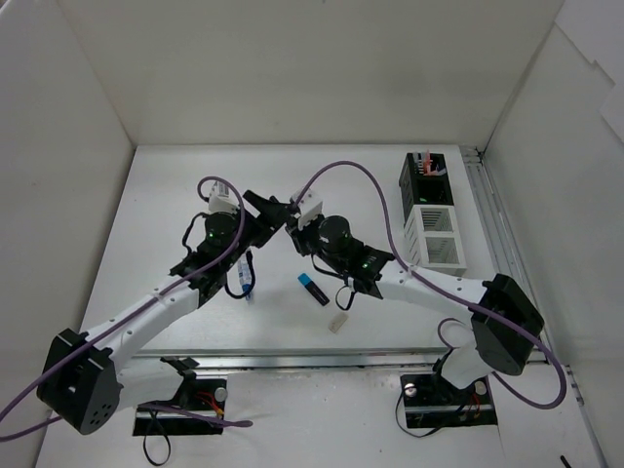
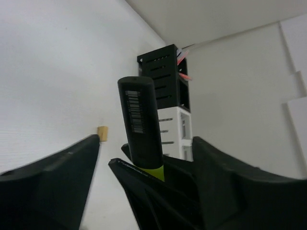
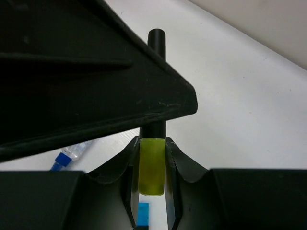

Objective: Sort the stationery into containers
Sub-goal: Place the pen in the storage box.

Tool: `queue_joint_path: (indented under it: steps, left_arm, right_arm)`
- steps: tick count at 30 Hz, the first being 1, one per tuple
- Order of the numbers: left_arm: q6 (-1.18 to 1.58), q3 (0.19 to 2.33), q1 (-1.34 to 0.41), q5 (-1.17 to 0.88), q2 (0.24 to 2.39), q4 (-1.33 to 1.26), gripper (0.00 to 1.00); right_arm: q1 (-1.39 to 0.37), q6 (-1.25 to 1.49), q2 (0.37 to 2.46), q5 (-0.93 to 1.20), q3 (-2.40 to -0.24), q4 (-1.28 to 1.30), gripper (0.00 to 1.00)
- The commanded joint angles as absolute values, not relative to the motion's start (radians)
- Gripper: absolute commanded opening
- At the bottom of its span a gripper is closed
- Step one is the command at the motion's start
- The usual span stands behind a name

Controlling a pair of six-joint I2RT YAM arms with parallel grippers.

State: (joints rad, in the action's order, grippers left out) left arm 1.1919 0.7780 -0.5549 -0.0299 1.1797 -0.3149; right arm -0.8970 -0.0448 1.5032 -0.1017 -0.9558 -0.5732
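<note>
A highlighter (image 2: 141,120) with a black barcoded body and a yellow-green end (image 3: 152,165) hangs in the air above the table's middle, where both grippers meet. My right gripper (image 3: 152,143) is shut on the yellow-green end. My left gripper (image 2: 146,139) stands open, its fingers wide on either side of the black body and not touching it. In the top view the left gripper (image 1: 268,210) and right gripper (image 1: 297,220) face each other. The black container (image 1: 426,180), with red pens (image 1: 425,159) in it, and the white container (image 1: 434,237) stand at the far right.
A blue highlighter (image 1: 313,289), a beige eraser (image 1: 338,324) and a white-blue tube (image 1: 243,276) lie on the table below the arms. A purple cable (image 1: 341,171) arcs over the right arm. White walls close in the table on three sides.
</note>
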Motion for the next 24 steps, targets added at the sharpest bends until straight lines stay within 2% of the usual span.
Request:
queue_joint_path:
  steps: [1, 2, 4, 8, 12, 15, 18, 24]
  left_arm:
    - [1.091, 0.851, -0.558, -0.038, 1.1, -0.292, 0.8]
    - [1.068, 0.862, -0.558, -0.023, 1.088, -0.261, 0.91]
    - [0.978, 0.885, -0.558, -0.02, 1.056, -0.214, 0.99]
    - [0.875, 0.982, -0.539, 0.064, 1.022, 0.059, 0.99]
    - [0.757, 0.98, -0.473, 0.022, 0.98, 0.133, 0.99]
    - [0.683, 1.018, -0.428, 0.072, 0.986, 0.285, 0.99]
    - [0.646, 1.035, -0.379, 0.064, 0.996, 0.354, 0.99]
    - [0.581, 0.989, -0.339, 0.129, 0.986, 0.409, 0.99]
  right_arm:
    - [-0.879, -0.112, 1.44, -0.101, -1.041, -0.525, 0.0]
    - [-0.859, -0.133, 1.431, -0.103, -1.061, -0.464, 0.0]
    - [-0.825, -0.155, 1.433, -0.118, -1.144, -0.255, 0.0]
    - [-0.723, -0.218, 1.436, -0.247, -1.242, 0.053, 0.0]
    - [-0.646, -0.334, 1.427, -0.351, -1.345, 0.362, 0.0]
    - [-0.58, -0.4, 1.442, -0.438, -1.44, 0.538, 0.0]
    - [-0.49, -0.48, 1.462, -0.457, -1.48, 0.612, 0.0]
    - [-0.312, -0.702, 1.558, -0.351, -1.577, 0.751, 0.0]
